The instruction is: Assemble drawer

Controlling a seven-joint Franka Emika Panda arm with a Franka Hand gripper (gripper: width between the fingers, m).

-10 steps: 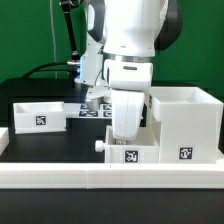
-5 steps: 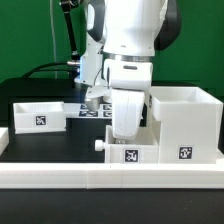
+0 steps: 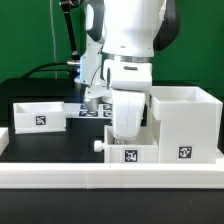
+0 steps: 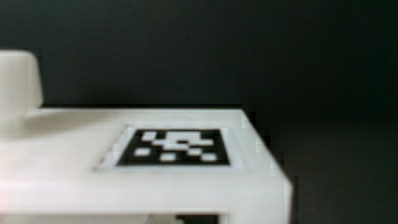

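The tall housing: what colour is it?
White housing, black-and-white tag; clearest in exterior view.

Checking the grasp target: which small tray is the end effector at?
The tray beside the tall housing, under the end effector; the other tray sits apart at the exterior view's left.

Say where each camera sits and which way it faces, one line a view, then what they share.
Exterior view: off the arm, low in front of the rail, facing level across the table at the middle tray, housing and left tray; shows the arm and gripper.
Wrist view: on the wrist, close over a tagged white part against a dark background; no gripper clearly shows.
Shared: probably the middle tray, though I cannot confirm it.
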